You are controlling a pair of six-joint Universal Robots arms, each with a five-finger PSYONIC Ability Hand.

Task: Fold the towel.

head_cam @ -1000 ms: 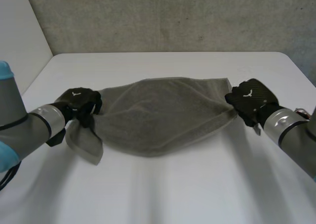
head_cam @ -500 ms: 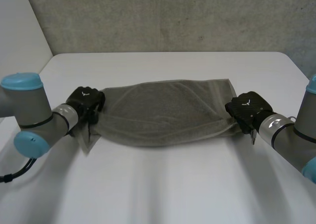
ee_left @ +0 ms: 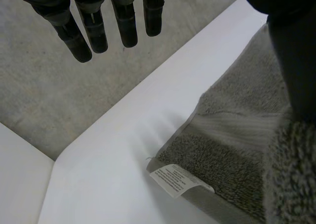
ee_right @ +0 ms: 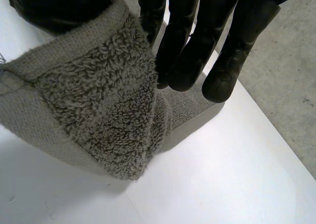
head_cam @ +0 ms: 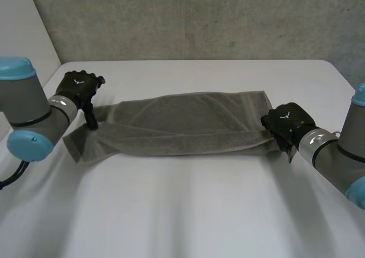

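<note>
L hand [head_cam: 80,88] open, fingers straight, over one towel [head_cam: 182,124] end; R hand [head_cam: 288,120] grips the other. Risk: R pulls w/o L anchor, fold skews across worktop [head_cam: 188,212].

Black robot hands [head_cam: 80,87] [head_cam: 290,118] (white emblems); grey arms [head_cam: 25,103], light-blue caps [head_cam: 14,69].

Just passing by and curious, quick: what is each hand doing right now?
Left hand: open, fingers straight, holding nothing.
Right hand: closed, pinching the end of the towel.
</note>
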